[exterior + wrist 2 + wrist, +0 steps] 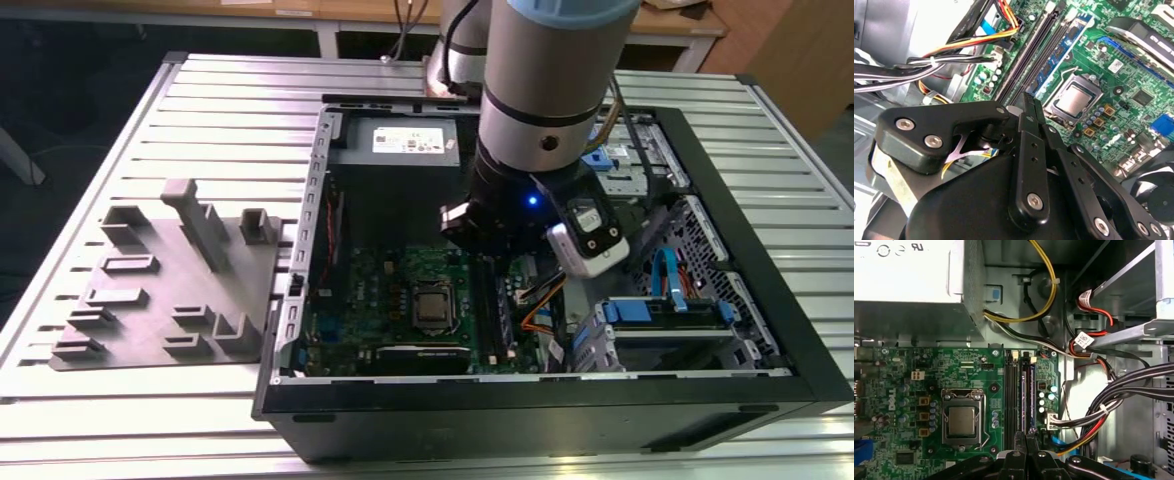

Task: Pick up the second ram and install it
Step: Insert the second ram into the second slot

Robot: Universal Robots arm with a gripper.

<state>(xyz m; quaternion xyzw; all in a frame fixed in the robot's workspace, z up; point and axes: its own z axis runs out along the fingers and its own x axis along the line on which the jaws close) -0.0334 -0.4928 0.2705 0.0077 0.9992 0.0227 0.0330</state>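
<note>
We see the hand [1029, 100] [1026, 436] with its two black fingers pressed together and nothing clamped between them. In both wrist views the tips sit right over the near end of the second ram [1064, 48] [1024, 395]. We cannot tell whether they touch it.

The second ram stands on edge in one of the long black slots [1010, 395]. It runs parallel to the slots, with its bluish board face showing in the second wrist view. Whether it is fully seated we cannot tell. The slots lie on the green motherboard [914, 370], just beside the CPU socket [961, 420] and its bare metal cap.

On the far side of the slots from the socket, a bundle of black cables [1119, 390] and some red, orange and yellow wires cross the case floor. A yellow cable [1046, 285] loops near the grey power supply [904, 275], which fills the corner beyond the motherboard's edge.

In the exterior view we see the arm [547, 90] reaching straight down into the open computer case [801, 340], with a white camera [587, 240] at its wrist. The case lies on its side on a ribbed metal table [200, 100]. A grey moulded fixture tray [160, 290] rests on the table just beside the case, on the exterior view's left.
</note>
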